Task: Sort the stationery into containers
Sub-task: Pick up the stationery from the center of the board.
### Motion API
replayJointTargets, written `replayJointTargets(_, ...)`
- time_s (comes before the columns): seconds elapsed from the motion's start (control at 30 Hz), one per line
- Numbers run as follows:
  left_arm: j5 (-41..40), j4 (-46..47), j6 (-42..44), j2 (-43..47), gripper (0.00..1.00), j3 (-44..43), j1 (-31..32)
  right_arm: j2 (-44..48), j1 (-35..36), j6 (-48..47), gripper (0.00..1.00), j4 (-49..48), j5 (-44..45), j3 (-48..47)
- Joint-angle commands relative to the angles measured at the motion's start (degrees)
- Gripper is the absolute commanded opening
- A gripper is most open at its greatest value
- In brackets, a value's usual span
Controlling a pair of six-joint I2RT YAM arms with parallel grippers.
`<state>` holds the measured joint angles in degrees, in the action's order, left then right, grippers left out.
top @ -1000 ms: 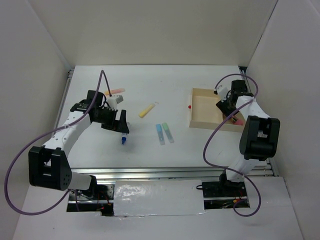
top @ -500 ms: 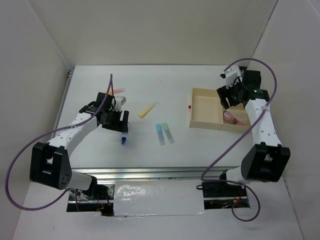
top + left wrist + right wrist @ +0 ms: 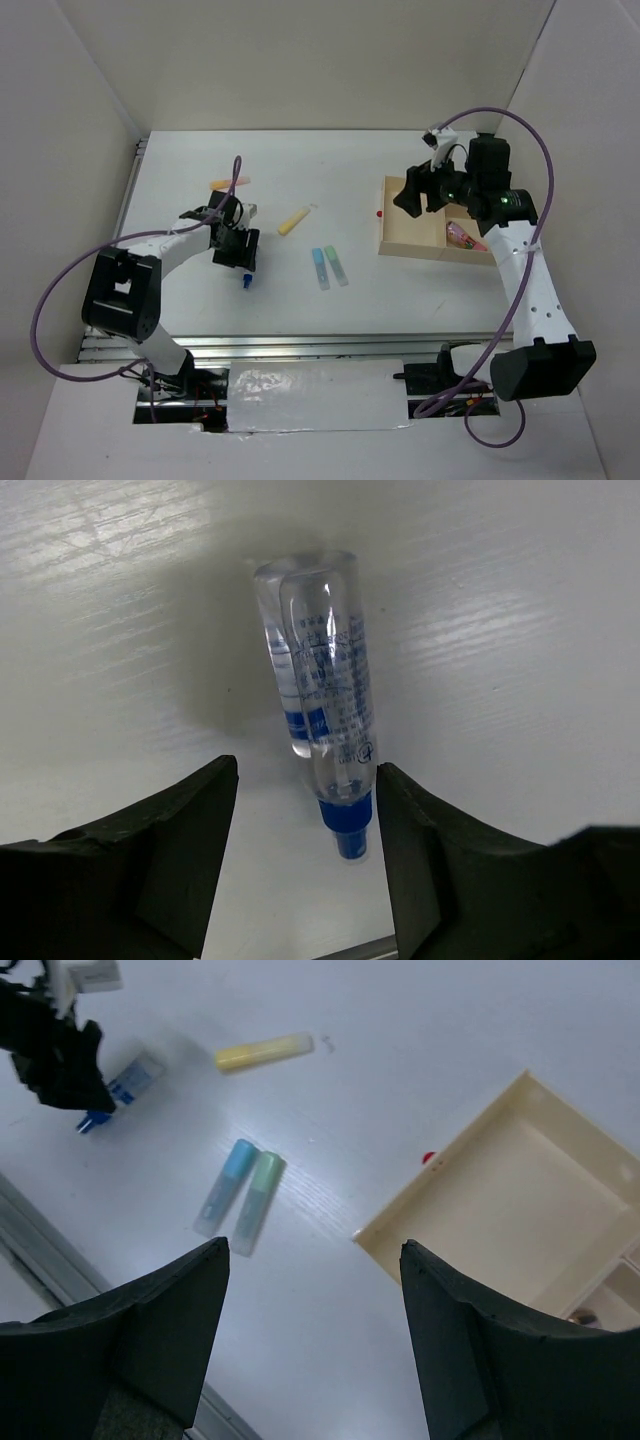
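White tabletop (image 3: 300, 160): the left gripper (image 3: 305, 768), jaws spread, straddles a clear blue-and-white marker-like stick (image 3: 325, 670); the right gripper (image 3: 312, 1245) hangs unclenched above a pale wooden tray (image 3: 410, 251).

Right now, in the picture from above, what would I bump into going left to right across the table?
Orange stick, blue-and-white stick, yellow stick, light blue stick, light green stick, red dot, wooden tray.
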<state>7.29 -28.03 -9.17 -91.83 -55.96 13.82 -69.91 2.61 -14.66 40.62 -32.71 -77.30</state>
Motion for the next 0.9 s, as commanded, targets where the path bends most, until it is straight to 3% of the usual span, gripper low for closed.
replayJointTargets(0.0,-0.70,2.28,-0.76,-2.73,0.69,-0.55,0.68,1.62,3.96,5.95,0.76,-2.74,0.18,0.39)
replayJointTargets(0.23,0.01,3.86,-1.38,-6.60,0.64,-0.11,0.94,3.37,10.48,13.77,0.76,-12.39,4.23,7.07)
replayJointTargets(0.37,3.77,5.09,-1.03,-7.66,0.27,1.21,0.85,2.50,14.34,17.20,0.76,-14.78,5.37,8.39)
replayJointTargets(0.4,5.18,5.53,-0.77,-7.66,0.13,1.64,0.85,2.24,15.66,17.46,0.76,-15.48,5.37,8.56)
replayJointTargets(0.47,9.73,5.62,-0.50,-6.44,0.01,1.91,0.59,1.62,16.90,17.99,0.76,-16.18,5.37,8.39)
replayJointTargets(0.6,23.88,9.47,-1.72,1.11,0.00,4.36,-1.43,0.30,19.27,17.21,0.75,-16.71,4.41,6.72)
replayJointTargets(0.7,32.49,18.59,-4.01,11.12,0.00,7.27,-1.79,-0.75,20.50,17.03,0.76,-18.29,1.95,5.32)
replayJointTargets(0.87,41.39,29.33,-11.29,24.14,0.00,10.61,0.67,-1.81,22.70,20.97,0.76,-26.54,-5.24,3.74)
